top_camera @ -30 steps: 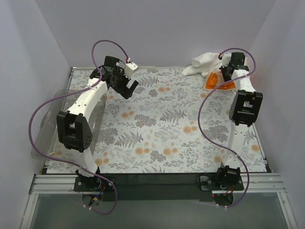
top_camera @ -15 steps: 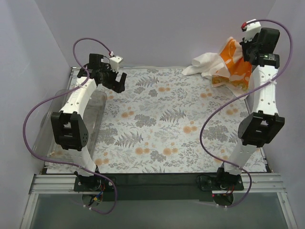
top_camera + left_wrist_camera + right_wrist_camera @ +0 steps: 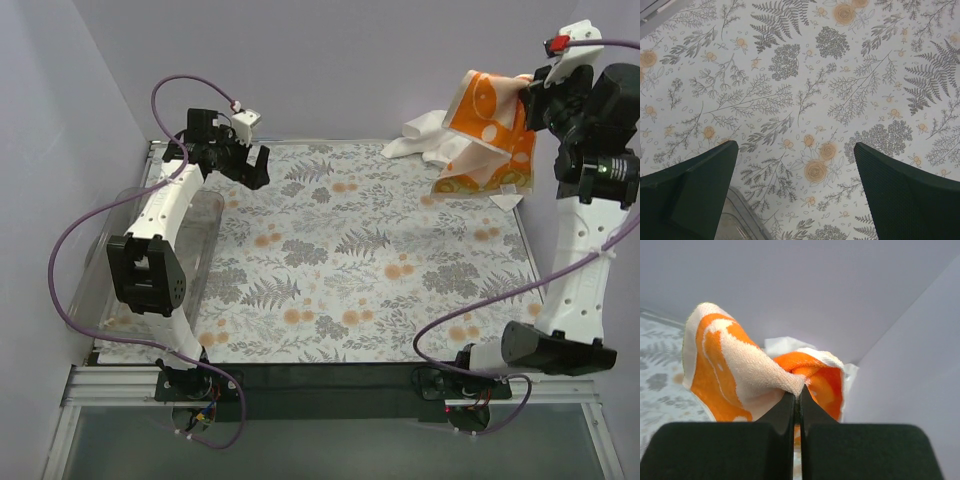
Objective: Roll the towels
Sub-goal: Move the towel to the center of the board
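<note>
RAISED AT THE CORNER: The right gripper (image 3: 796,389), its jaws pressed together on a bunched fold, holds the small orange-printed cloth (image 3: 490,135) aloft at about 2 o'clock, close to the right wall (image 3: 605,330). The cloth hangs in a loose drape over the table's far right corner. Just beside it, at 1 o'clock, the plain white towel (image 3: 422,138) lies crumpled along the far edge, at the foot of the back wall (image 3: 340,60). At 10 o'clock the left gripper (image 3: 795,150) hovers with fingers spread wide, and flat pattern shows between them. The fern-patterned table covering (image 3: 350,260) lies flat and smooth through the middle, from 12 to 6 o'clock, and ends at a metal rail (image 3: 330,385) in front. A clear plastic bin (image 3: 205,235) lines the 9 o'clock edge under the left arm (image 3: 165,215). Pale walls close three sides.
</note>
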Robot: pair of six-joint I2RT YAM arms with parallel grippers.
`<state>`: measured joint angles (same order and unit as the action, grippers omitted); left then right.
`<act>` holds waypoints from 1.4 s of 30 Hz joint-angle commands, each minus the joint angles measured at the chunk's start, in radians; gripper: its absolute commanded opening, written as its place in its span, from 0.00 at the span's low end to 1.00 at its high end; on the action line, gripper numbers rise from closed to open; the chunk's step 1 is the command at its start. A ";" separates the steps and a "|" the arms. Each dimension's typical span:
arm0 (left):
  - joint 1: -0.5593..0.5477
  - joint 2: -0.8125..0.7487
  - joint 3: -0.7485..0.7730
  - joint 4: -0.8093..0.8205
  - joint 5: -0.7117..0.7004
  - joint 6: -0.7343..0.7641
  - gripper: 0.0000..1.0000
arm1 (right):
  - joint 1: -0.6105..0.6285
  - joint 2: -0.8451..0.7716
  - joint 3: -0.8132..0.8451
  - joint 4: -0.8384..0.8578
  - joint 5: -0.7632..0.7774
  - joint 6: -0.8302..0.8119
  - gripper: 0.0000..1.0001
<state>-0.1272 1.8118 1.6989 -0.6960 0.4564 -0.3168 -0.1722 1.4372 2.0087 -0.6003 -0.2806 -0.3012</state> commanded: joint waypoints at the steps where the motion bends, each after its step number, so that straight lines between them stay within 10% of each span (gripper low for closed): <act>1: 0.000 -0.062 0.033 0.027 0.057 0.018 0.98 | 0.023 -0.107 -0.154 -0.010 -0.173 0.146 0.01; 13: 0.000 -0.086 0.005 0.049 0.079 0.033 0.98 | 0.375 -0.095 -0.324 0.188 -0.278 0.562 0.01; 23: -0.005 -0.095 -0.097 0.038 0.189 0.125 0.90 | 0.104 -0.075 -0.809 0.209 -0.196 0.689 0.01; 27: -0.069 -0.101 -0.189 0.004 0.228 0.264 0.79 | 0.001 -0.031 -0.958 0.195 -0.343 0.590 0.06; 29: -0.119 -0.088 -0.223 -0.020 0.240 0.312 0.77 | -0.013 -0.024 -0.999 0.177 -0.362 0.544 0.34; 32: -0.178 -0.055 -0.248 -0.034 0.257 0.387 0.74 | -0.051 -0.021 -0.999 0.105 -0.358 0.449 0.47; 42: -0.370 0.038 -0.274 -0.008 0.271 0.568 0.70 | -0.098 -0.014 -0.796 -0.124 -0.192 0.005 0.48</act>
<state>-0.4507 1.8378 1.4448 -0.7181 0.6918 0.1501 -0.3153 1.4521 1.1374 -0.6594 -0.5331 -0.0975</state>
